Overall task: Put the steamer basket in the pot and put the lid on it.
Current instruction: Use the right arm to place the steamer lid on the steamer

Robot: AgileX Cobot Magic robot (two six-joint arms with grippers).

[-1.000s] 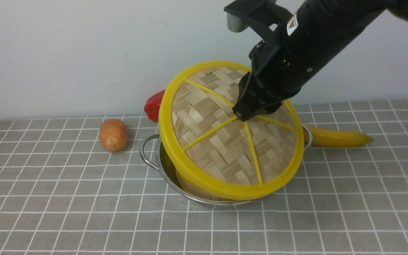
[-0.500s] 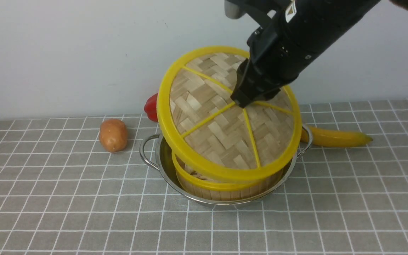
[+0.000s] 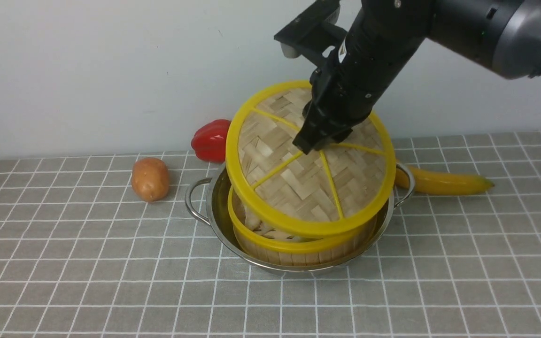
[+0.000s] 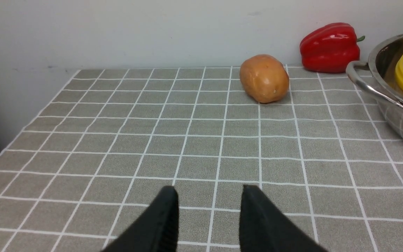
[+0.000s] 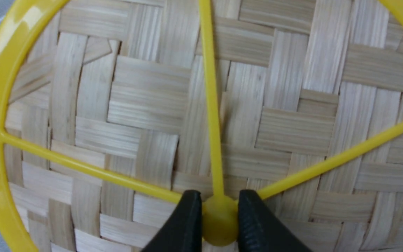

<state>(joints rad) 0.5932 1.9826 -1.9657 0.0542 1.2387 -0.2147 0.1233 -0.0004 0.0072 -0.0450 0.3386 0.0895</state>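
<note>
The steel pot stands mid-table with the steamer basket inside it, its yellow rim and slat wall showing at the front. Over the basket hangs the woven lid, tilted with its face toward the camera and its low front edge near the basket rim. My right gripper is shut on the lid's yellow centre knob, one finger on each side. My left gripper is open and empty over bare cloth, well left of the pot.
A potato lies left of the pot, a red pepper behind its left side, and a banana to its right. The wall runs close behind them. Grey checked cloth covers the table.
The right arm swung and carried the lid up, then down and slightly right over the pot. The basket's front rim, hidden a second ago, now shows. The left gripper has not moved.
</note>
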